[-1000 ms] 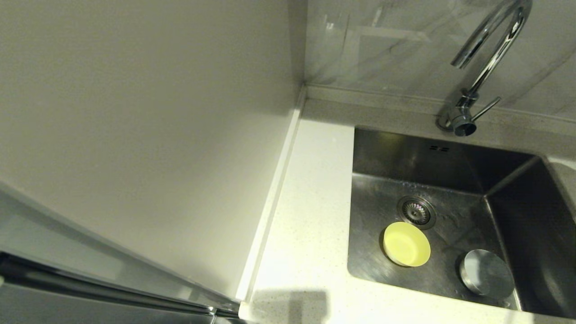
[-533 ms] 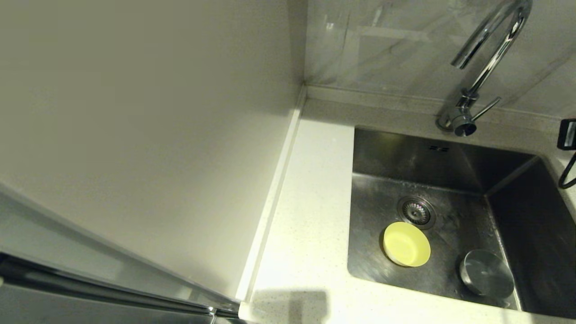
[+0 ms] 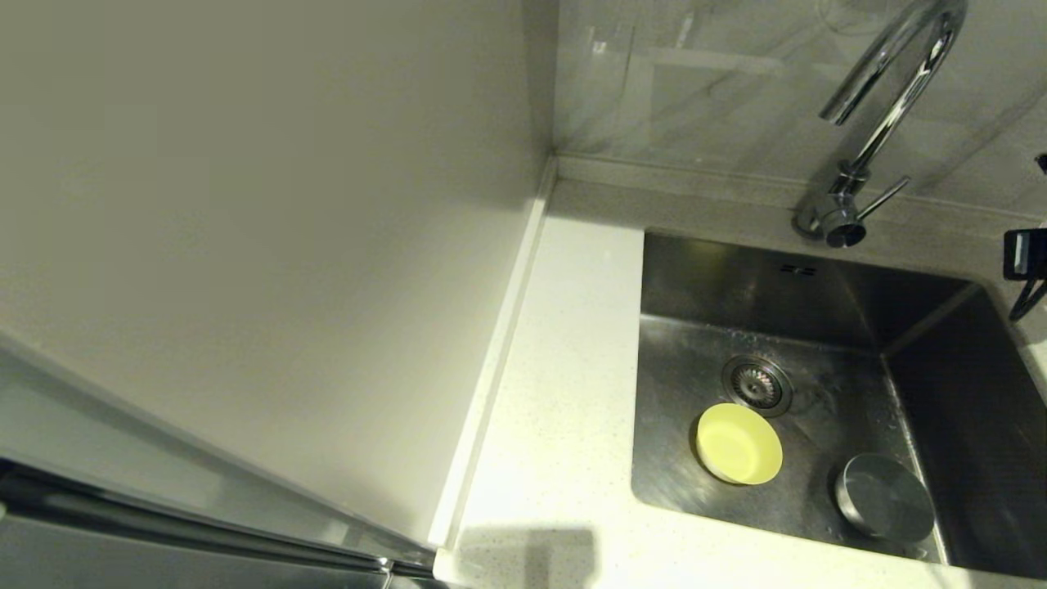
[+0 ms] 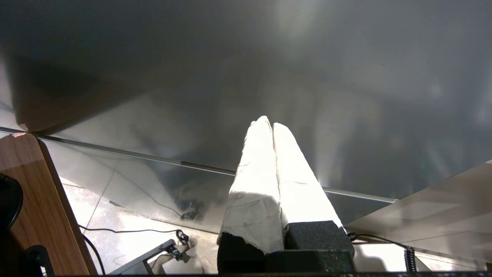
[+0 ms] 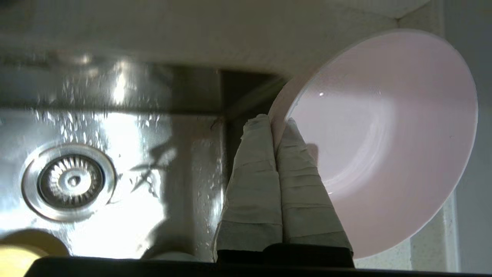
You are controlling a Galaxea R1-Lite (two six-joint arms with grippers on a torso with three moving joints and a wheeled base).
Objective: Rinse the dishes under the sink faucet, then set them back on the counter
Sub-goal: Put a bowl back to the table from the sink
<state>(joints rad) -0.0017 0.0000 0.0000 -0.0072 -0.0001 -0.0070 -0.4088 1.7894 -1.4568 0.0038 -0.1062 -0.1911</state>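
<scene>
In the right wrist view my right gripper (image 5: 278, 123) is shut on the rim of the pale pink bowl (image 5: 388, 138), which is tilted on edge above the sink's right side. The head view shows only a black part of the right arm (image 3: 1026, 254) at the right edge; the pink bowl is out of that view. The yellow bowl (image 3: 739, 443) and the grey bowl (image 3: 885, 496) sit on the floor of the sink (image 3: 679, 327), the yellow one just in front of the drain (image 3: 757, 384). The chrome faucet (image 3: 887, 90) arches over the back rim. My left gripper (image 4: 269, 125) is shut and empty, parked away from the sink.
White speckled counter (image 3: 564, 384) runs along the sink's left side, bounded by a low raised rim and a plain white upright panel (image 3: 245, 245). More counter (image 5: 426, 250) shows beside the pink bowl. The sink floor is wet round the drain (image 5: 69, 181).
A black part of the right arm has come into the head view at the right edge and shifted slightly downward. The yellow and grey bowls have not moved.
</scene>
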